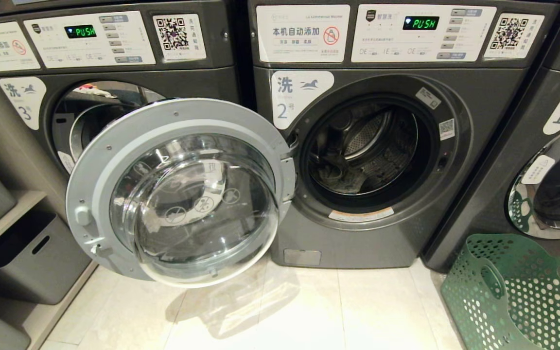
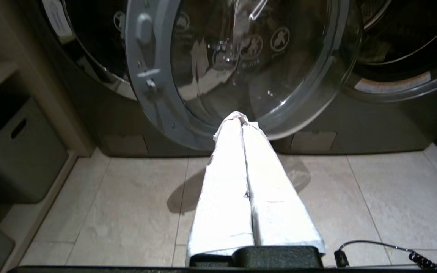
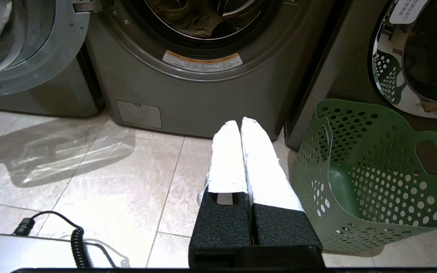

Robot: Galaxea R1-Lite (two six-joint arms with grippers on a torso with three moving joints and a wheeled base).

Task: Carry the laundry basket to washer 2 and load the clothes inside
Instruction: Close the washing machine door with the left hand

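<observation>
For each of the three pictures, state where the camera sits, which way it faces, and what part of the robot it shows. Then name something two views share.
Head view: high on the robot, looking forward and down at washer 2, door open; no arm shows.
Left wrist view: behind the shut left gripper, facing the open door.
Right wrist view: behind the shut right gripper, facing washer 2's base beside the laundry basket.
Shared: the basket appears in head and right wrist views, empty.

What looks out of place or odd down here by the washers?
Washer 2 has its door swung wide open with clothes already in the drum. The laundry basket sits empty and tilted on the floor by washer 1. Both grippers are shut, holding nothing.
</observation>
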